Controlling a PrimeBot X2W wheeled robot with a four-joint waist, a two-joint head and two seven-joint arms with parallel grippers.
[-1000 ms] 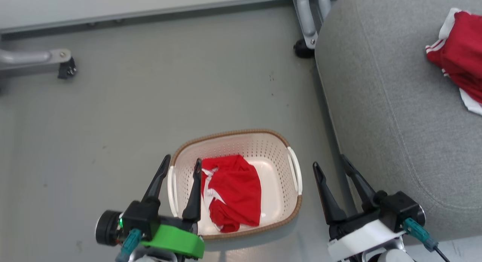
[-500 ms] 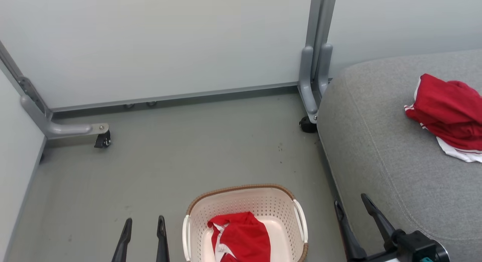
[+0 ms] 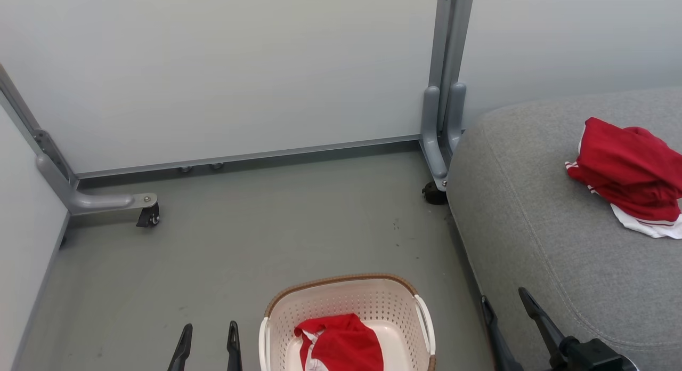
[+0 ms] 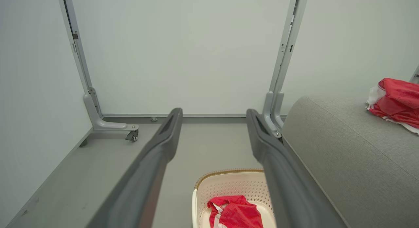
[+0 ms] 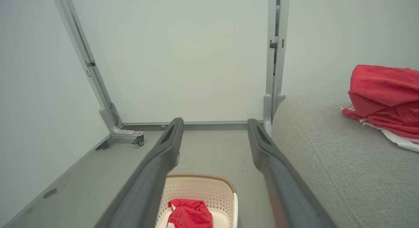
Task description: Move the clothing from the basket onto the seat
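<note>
Perforated plastic basket (image 3: 346, 303) (woven-look rim (image 3: 341, 278)), matt woven seat (image 3: 533, 243), seemingly soft clothing (image 3: 628, 168).

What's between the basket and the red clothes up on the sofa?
In the head view, a thin strip of bare grey floor beside the basket, then plain seat cushion up to the red clothing. Nothing else lies there.

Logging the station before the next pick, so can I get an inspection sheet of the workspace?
Surface: grey floor, a few dark specks.
Job's things: red garment in basket; second garment on seat.
Clutter: nothing seen.
Grippers: left end effector open, empty, left of basket; right end effector open, empty, right of basket.
Cables: nothing seen.
Surroundings: pale panels, grey frame post, castor.
</note>
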